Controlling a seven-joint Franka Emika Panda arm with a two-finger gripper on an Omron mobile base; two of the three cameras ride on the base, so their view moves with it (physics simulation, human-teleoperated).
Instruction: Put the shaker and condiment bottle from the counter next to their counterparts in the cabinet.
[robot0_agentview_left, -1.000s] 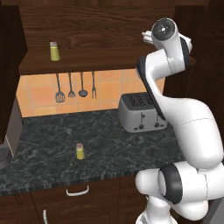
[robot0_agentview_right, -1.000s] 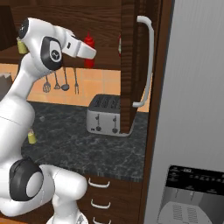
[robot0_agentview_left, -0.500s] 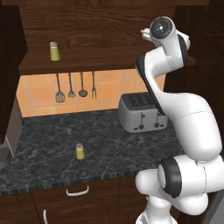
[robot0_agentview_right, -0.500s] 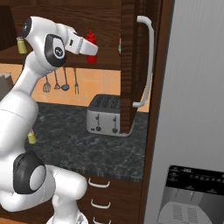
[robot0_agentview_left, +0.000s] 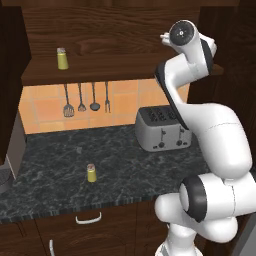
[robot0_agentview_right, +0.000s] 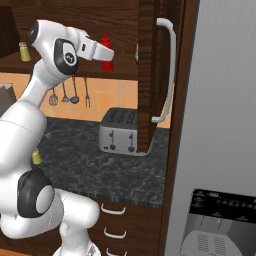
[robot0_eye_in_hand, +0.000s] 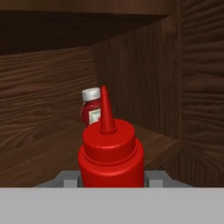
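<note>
Nearest the hand camera, the pincer (robot0_eye_in_hand: 112, 178) is closed on the condiment bottle (robot0_eye_in_hand: 111, 153), its grey tips showing on either side of the red body, nozzle pointing up. In the right base view the same bottle (robot0_agentview_right: 106, 52) is held upright at the cabinet (robot0_agentview_right: 146, 75) opening, over the plank shelf (robot0_agentview_left: 100, 75).

Just behind the held bottle, farther along the shelf toward the back corner, stands its counterpart: a labelled bottle (robot0_eye_in_hand: 90, 111) with a dark red body, a pale cap and a white label. The label carries marks too small to read, and no brand can be made out anywhere else.

The step in hand looks like the placing of the condiment bottle. The next move calls for easing it deeper and down until its base sits flat on the shelf just beside the labelled bottle, without knocking that one over, then parting the pincer and backing straight out.

Farther off, the shaker (robot0_agentview_left: 91, 173) waits on the dark speckled surface (robot0_agentview_left: 60, 160), left of the toaster (robot0_agentview_left: 162, 129). Its twin, the second shaker (robot0_agentview_left: 62, 58), stands at the far left end of the shelf, so that half of the task is not yet done.
</note>
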